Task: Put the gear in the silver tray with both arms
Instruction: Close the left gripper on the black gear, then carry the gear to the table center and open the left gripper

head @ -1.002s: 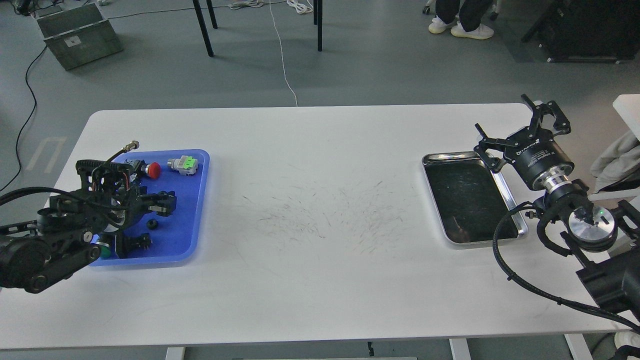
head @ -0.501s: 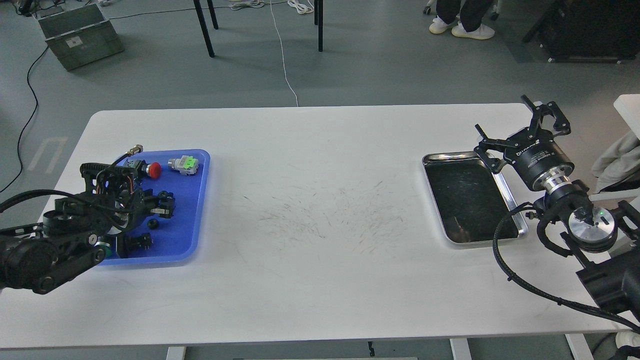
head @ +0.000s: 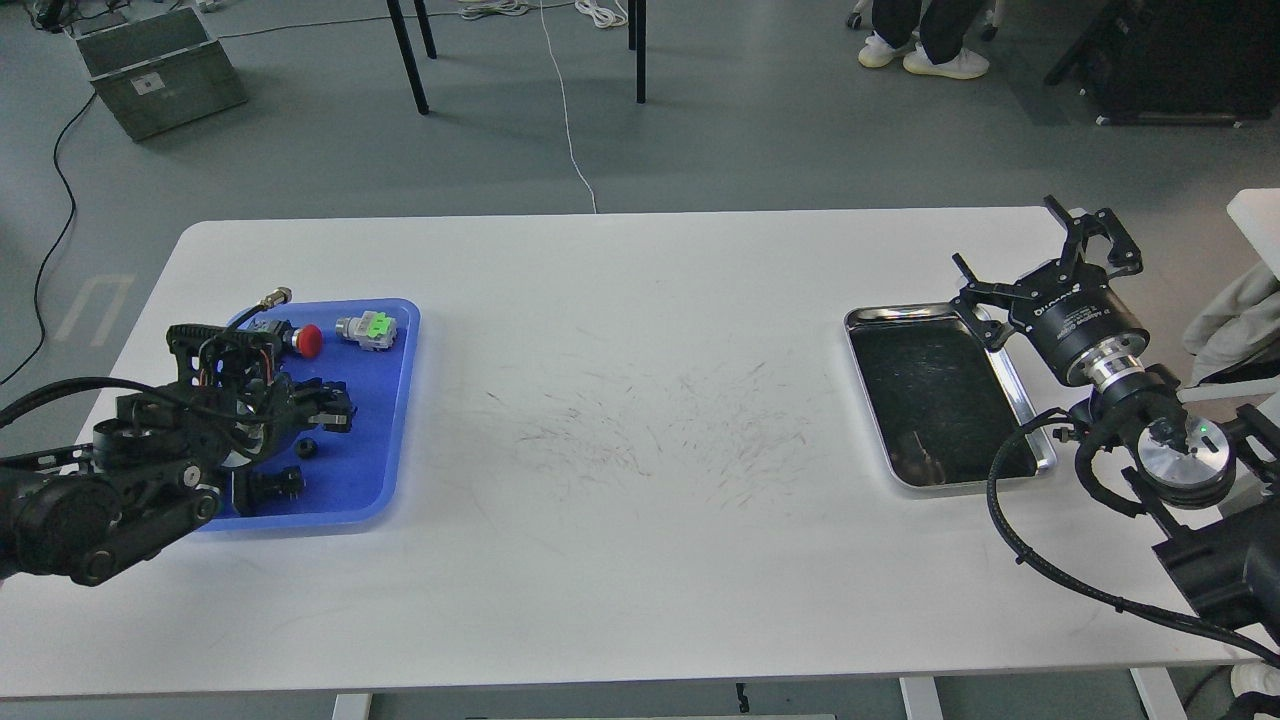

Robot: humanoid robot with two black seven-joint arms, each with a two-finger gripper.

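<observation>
White tabletop (head: pixel 640 330) fills most of my view, its middle scuffed with fine dark scratches. Next in size is the blue plastic tray (head: pixel 385 400) near the left edge, holding a jumble of small parts. The silver tray (head: pixel 1010 375) lies well apart from it at the right end, its dark floor showing only reflections. My left arm (head: pixel 110 490) comes in low over the blue tray; its left gripper (head: pixel 325 405) hangs among the parts, but it is dark against them and I cannot tell whether the fingers are apart or closed on anything. My right gripper (head: pixel 1045 250) hovers just beyond the silver tray's far right corner, its claws spread wide and holding nothing. Smaller still are a red-capped button (head: pixel 308 340), a silver part with a green block (head: pixel 365 328) and a little black gear (head: pixel 307 448), all in the blue tray.
</observation>
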